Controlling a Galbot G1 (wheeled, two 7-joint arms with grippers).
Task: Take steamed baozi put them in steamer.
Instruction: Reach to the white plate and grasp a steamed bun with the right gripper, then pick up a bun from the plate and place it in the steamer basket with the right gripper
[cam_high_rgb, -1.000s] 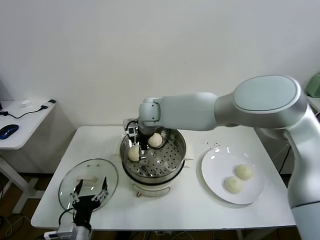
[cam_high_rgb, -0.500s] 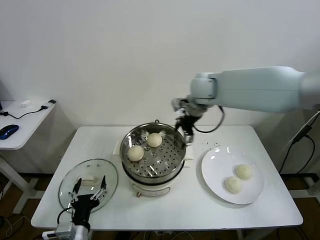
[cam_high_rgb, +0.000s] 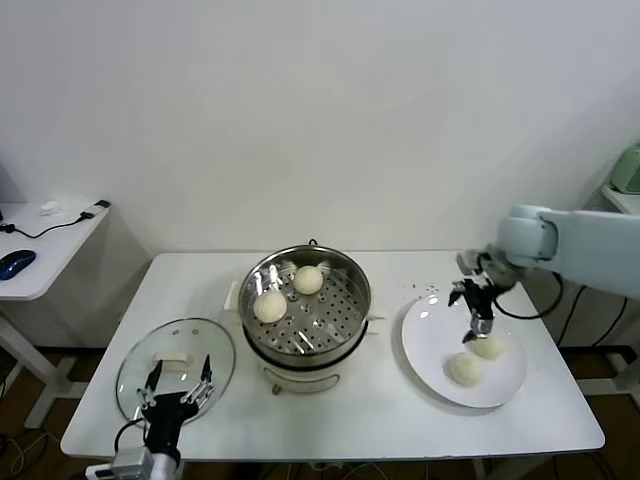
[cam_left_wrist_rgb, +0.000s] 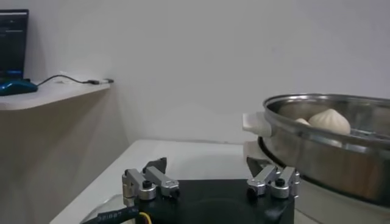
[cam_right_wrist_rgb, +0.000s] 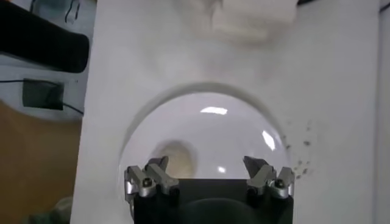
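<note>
The steamer (cam_high_rgb: 306, 310) was polished steel, mirror-bright on its rim, with a perforated metal tray and white plastic handles. The steamed baozi (cam_high_rgb: 308, 279) looked matt, smooth and doughy. At 3 o'clock from the steamer, the plate (cam_high_rgb: 430, 350) was glossy white with highlights; at 8 o'clock, the lid (cam_high_rgb: 176, 362) was clear glass. The desk (cam_high_rgb: 400, 420) was smooth matt white. The right end effector (cam_high_rgb: 478, 318) had black and bare-metal fingers.
</note>
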